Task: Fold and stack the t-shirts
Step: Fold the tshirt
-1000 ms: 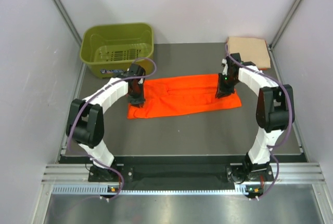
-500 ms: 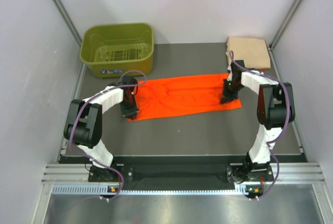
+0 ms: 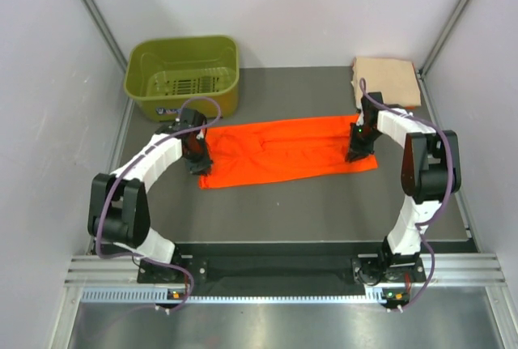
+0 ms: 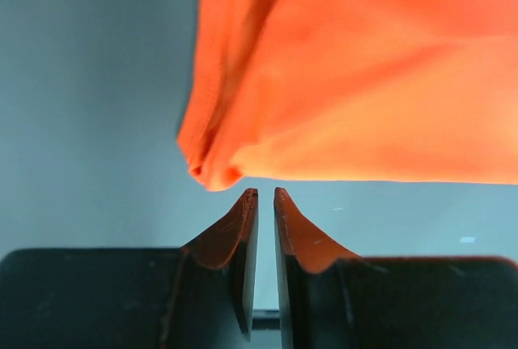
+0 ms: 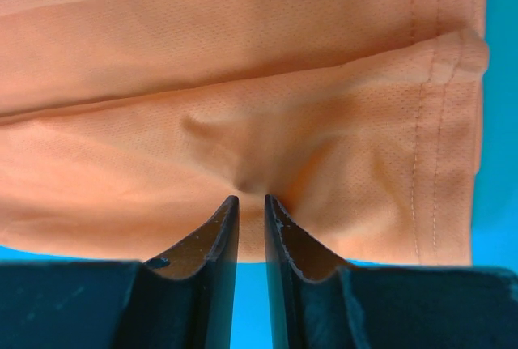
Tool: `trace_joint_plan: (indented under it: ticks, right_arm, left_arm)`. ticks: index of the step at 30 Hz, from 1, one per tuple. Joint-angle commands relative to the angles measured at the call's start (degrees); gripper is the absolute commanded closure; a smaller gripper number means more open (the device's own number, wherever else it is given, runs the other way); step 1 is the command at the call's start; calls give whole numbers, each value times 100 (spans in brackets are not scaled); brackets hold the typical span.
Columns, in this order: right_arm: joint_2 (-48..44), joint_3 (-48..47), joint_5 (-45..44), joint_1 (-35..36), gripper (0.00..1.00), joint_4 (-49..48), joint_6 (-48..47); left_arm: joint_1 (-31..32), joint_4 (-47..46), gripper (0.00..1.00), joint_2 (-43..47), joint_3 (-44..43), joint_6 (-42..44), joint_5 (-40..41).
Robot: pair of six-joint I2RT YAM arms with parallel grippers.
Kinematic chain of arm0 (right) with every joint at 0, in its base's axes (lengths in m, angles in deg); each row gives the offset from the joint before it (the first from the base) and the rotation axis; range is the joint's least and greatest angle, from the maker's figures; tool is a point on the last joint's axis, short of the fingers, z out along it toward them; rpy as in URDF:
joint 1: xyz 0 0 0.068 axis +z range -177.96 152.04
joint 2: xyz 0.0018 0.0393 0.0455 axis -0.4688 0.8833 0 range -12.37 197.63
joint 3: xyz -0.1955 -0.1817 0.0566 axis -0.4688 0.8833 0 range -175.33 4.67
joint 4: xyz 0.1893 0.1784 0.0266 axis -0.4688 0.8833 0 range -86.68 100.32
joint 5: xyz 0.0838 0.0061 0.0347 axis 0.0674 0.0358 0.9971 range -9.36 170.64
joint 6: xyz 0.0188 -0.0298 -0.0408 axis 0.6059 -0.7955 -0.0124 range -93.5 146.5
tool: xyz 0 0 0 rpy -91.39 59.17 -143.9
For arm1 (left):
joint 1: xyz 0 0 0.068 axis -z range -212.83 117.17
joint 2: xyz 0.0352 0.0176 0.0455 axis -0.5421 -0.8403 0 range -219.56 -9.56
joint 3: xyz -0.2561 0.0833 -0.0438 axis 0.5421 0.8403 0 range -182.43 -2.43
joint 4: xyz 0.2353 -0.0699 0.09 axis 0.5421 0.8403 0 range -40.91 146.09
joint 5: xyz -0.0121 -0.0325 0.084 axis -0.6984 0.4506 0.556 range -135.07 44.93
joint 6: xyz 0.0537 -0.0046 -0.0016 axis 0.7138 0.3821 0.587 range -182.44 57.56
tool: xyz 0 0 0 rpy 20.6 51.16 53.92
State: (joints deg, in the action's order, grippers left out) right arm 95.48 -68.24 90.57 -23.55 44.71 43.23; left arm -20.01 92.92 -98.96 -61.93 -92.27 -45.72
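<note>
Status: fold in progress, stack not started.

1. Mid-table: the orange shirt lies flat on the table as a long band running left to right. It appears to be folded lengthwise. It is not yet reduced to a square.
2. The left gripper is at the band's left end. Its jaws are pressed almost together with nothing visible between them. The cloth corner lies just ahead of the tips.
3. The right gripper is at the band's right end. Its jaws are pressed almost together. The cloth puckers at the tips, but nothing is pinched between them.
4. Far right corner: the peach shirt lies as a flat folded square, well apart from the band.
5. Far left: the basket holds no shirt.

Remaining, as judged: fold the band crosswise, then stack the two shirts.
</note>
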Motion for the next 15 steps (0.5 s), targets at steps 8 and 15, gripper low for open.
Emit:
trace_joint_plan:
  ticks: [8,15]
  right_arm:
    - [-10,-217,-132,-1,75,125,-82]
    - [-63,347,-439,-203,73,-60,-223]
  left_arm:
    - [-60,-156,80,-339,-54,-233,12]
    - [-420,46,81,-569,378,-673,530]
